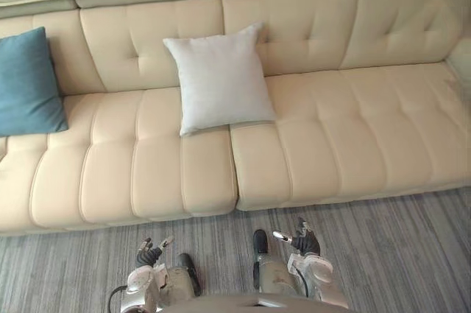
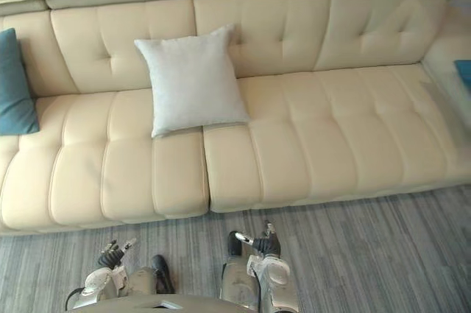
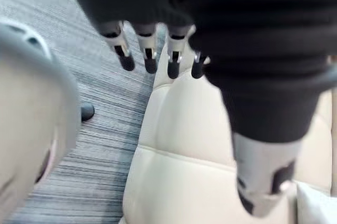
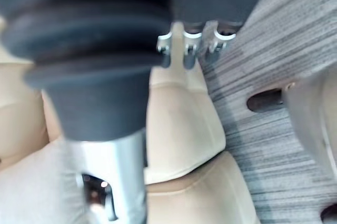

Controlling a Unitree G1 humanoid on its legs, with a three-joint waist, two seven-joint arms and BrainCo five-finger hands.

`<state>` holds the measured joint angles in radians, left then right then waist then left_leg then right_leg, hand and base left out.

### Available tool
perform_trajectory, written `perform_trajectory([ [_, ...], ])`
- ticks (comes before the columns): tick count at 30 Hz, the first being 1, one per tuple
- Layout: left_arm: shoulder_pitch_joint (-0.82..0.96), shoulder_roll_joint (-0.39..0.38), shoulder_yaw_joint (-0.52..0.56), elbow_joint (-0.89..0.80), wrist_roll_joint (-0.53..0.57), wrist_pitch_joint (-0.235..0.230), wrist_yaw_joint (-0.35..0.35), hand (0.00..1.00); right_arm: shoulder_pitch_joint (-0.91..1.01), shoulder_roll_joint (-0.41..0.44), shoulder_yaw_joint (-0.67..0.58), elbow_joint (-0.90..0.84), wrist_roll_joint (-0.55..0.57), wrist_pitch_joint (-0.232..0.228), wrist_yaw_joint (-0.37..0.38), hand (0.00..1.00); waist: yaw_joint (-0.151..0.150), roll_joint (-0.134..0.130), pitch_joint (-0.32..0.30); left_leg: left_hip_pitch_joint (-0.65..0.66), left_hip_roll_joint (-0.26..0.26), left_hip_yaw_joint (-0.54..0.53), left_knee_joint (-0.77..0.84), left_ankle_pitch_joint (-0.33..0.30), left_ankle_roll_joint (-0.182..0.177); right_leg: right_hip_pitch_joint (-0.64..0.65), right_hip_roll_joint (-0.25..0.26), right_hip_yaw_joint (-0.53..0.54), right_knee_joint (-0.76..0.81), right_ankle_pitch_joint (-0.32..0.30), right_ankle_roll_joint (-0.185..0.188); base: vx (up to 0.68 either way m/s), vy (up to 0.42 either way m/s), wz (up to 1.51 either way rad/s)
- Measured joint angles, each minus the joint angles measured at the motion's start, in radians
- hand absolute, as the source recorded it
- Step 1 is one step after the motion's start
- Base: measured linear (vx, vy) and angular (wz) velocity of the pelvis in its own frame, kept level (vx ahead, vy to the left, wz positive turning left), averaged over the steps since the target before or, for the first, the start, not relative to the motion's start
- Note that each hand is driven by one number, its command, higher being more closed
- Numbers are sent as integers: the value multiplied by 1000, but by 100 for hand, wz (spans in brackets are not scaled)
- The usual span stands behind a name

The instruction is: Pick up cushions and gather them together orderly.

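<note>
Left eye view: your white cushion (image 1: 221, 77) leans on the sofa (image 1: 353, 129) at upper centre, teal cushion (image 1: 26, 81) far left, both well above your left hand (image 1: 149, 255) and right hand (image 1: 305, 242) at the bottom. Wrist views: each hand's fingers (image 3: 150, 58) straight, empty.

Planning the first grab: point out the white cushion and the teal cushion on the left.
white cushion (image 1: 221, 79): left eye view, centre of its face.
teal cushion (image 1: 28, 83): left eye view, centre of its face.
</note>
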<state>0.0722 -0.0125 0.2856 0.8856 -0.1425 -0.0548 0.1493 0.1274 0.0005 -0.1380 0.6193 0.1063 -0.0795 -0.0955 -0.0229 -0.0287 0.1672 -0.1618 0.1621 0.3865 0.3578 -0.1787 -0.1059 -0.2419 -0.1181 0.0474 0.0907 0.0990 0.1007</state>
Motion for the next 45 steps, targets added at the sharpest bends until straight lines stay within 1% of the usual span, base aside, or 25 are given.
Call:
perform_trajectory([
  [1,1,5,12,7,2,2,4,0,-6,-1,0,16,-24,1,0,0,6,-6,-2,0,11,34,49,-33,9,4,5,19,-14,20,-5,-147,104,-76],
  [2,2,12,32,9,7,6,5,0,-7,-1,11,34,-35,5,-1,0,7,-35,-11,-1,-7,54,64,-37,46,2,-2,43,-43,44,-2,-204,95,-76],
  [3,5,13,41,8,11,9,7,0,-17,-1,13,41,-35,10,0,0,18,-28,-21,1,-5,52,47,-30,61,11,-5,29,-75,23,-15,-166,81,-65],
  [4,-2,5,54,12,31,13,12,0,-40,-4,8,63,-36,19,-1,0,18,8,2,13,52,80,38,-13,72,-42,-13,-97,159,-81,-92,-154,89,-42],
  [6,8,26,43,30,50,17,19,0,-29,11,12,94,-37,21,0,0,22,-4,-8,52,61,76,9,13,72,-68,-38,-159,528,-177,-75,-64,72,-5],
  [9,47,45,45,32,48,27,19,0,-39,21,15,193,-59,21,2,0,29,-48,-41,77,52,67,-70,82,55,67,-80,-232,614,-281,-37,-107,-124,16],
  [10,51,46,49,31,41,27,20,0,-46,21,15,206,-68,22,1,0,31,-54,-50,74,51,66,-80,98,52,84,-90,-239,594,-279,-33,-72,-245,-11],
  [11,43,59,53,35,34,28,22,0,-75,18,17,238,-76,28,0,0,50,-73,-72,37,32,54,-95,141,40,116,-81,-222,454,-279,7,-94,-263,-37],
  [13,26,46,53,57,25,35,22,0,-117,-13,18,264,-76,34,-1,0,59,-47,-83,-1,46,-2,-142,188,30,176,-17,-221,223,-271,0,-140,-299,-43],
  [15,-4,17,24,89,5,39,23,0,-160,-66,18,274,-75,36,-6,0,48,28,-40,-25,63,-63,-177,228,7,232,38,-222,39,-201,-12,-217,-186,-18],
  [19,15,11,0,91,-8,40,23,0,-146,-109,15,301,-75,40,-17,0,58,52,-32,58,54,-113,-263,248,-22,245,57,-160,10,-176,-25,-200,-30,-45],
  [23,15,13,-6,91,-9,39,20,0,-132,-108,-9,300,-74,39,-18,0,57,34,-35,80,16,-121,-268,178,-46,173,51,-22,5,-168,-36,-161,62,-101],
  [24,13,7,9,91,-8,36,20,0,-122,-107,-35,300,-74,40,-18,0,64,40,-38,84,-24,-203,-177,110,-12,151,56,46,-1,-161,-39,-83,153,-153],
  [26,21,12,10,107,-8,35,19,0,-100,-105,-62,300,-73,40,-17,0,58,47,-46,113,-61,-242,-173,4,-11,144,71,140,-30,-136,-36,-57,133,-148],
  [27,24,14,9,109,-8,35,19,0,-83,-102,-67,302,-73,41,-17,0,56,49,-49,114,-74,-241,-187,-2,-9,142,69,164,-47,-122,-41,-34,127,-125],
  [28,25,22,8,110,-8,35,18,0,-48,-90,-83,302,-72,44,-17,0,42,20,-62,124,-85,-213,-212,-3,-7,139,60,192,-81,-91,-44,-7,116,-104],
  [31,19,31,7,116,-8,37,18,0,-9,-64,-123,314,-62,64,-18,0,26,2,-59,150,-88,-141,-231,-3,-6,124,54,219,-111,-34,-46,50,56,-83],
  [33,14,31,6,118,8,43,18,0,-4,-59,-144,312,-39,64,-18,0,16,3,-59,184,-83,-101,-232,-9,-1,115,69,240,-98,1,-26,92,5,-87],
  [35,13,24,-14,116,40,46,16,0,-10,-67,-162,309,-6,61,-17,0,20,28,-47,214,-58,-40,-207,-23,0,85,118,265,-52,9,-16,109,-10,-110],
  [36,10,20,-12,115,41,46,16,0,-19,-69,-162,309,-1,61,-17,0,24,33,-44,215,-52,-30,-199,-24,2,68,131,249,-39,16,-22,90,-34,-147],
  [37,9,14,-8,116,43,47,17,0,-38,-63,-158,309,6,57,-16,0,29,44,-43,210,-36,-22,-182,-26,10,36,163,155,-32,58,-68,106,-93,-182],
  [38,10,17,-10,116,48,46,17,0,-59,-50,-156,309,6,50,-17,0,40,50,-38,218,-11,44,-170,-22,25,27,155,-30,-50,33,-160,80,-86,-176],
  [40,-4,10,-34,115,49,46,18,0,-78,-60,-164,317,5,56,-18,0,34,62,-21,255,-10,106,-192,-18,22,14,96,-283,1,-46,-164,72,-46,-127],
  [41,-3,16,-53,116,49,45,17,0,-74,-59,-181,320,7,54,-17,0,28,66,-18,280,-19,132,-208,-20,17,11,75,-347,21,-18,-153,93,4,-111],
  [45,-29,25,-92,129,50,44,16,0,-97,-92,-192,347,6,57,-19,0,2,96,-4,307,-15,144,-240,-11,-6,-37,113,-281,70,-46,-140,80,-5,-70],
])
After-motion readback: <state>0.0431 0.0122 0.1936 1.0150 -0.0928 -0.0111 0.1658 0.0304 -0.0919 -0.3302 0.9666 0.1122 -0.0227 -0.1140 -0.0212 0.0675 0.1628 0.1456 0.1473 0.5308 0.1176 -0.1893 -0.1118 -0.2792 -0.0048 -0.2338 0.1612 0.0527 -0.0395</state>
